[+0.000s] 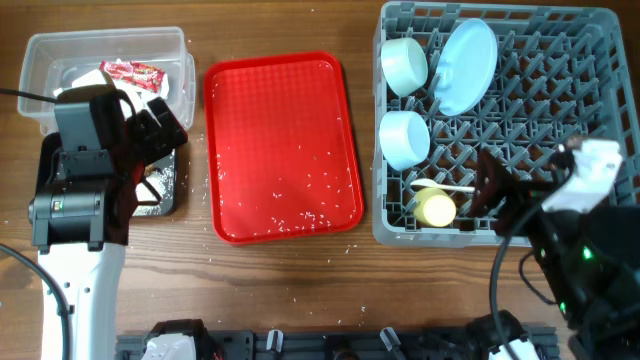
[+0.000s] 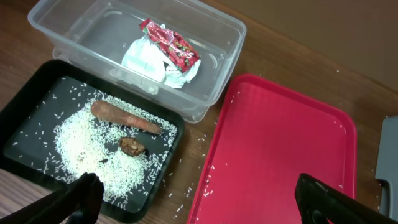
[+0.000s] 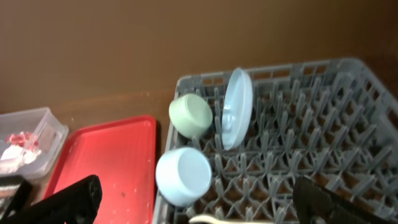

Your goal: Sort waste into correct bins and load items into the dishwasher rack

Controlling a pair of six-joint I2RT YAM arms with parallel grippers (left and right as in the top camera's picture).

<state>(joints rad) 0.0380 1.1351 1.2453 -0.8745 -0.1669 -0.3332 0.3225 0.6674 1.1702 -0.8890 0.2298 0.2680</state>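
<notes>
Both the left tool (image 2: 200, 198) and right tool (image 3: 194, 198) gape empty, so the rice grains (image 1: 305, 212) scattered low on the centre red tray (image 1: 270, 110) probably want a level edge-grip and slow tipping into the black tray (image 2: 38, 102).

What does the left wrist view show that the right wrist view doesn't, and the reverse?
Only left wrist: inside the black tray, rice, a brown stick and a small lump. Only right wrist: an upper bowl, a lower bowl and the upright plate in the rack. Both: the red tray and the clear tub holding the wrapper.
</notes>
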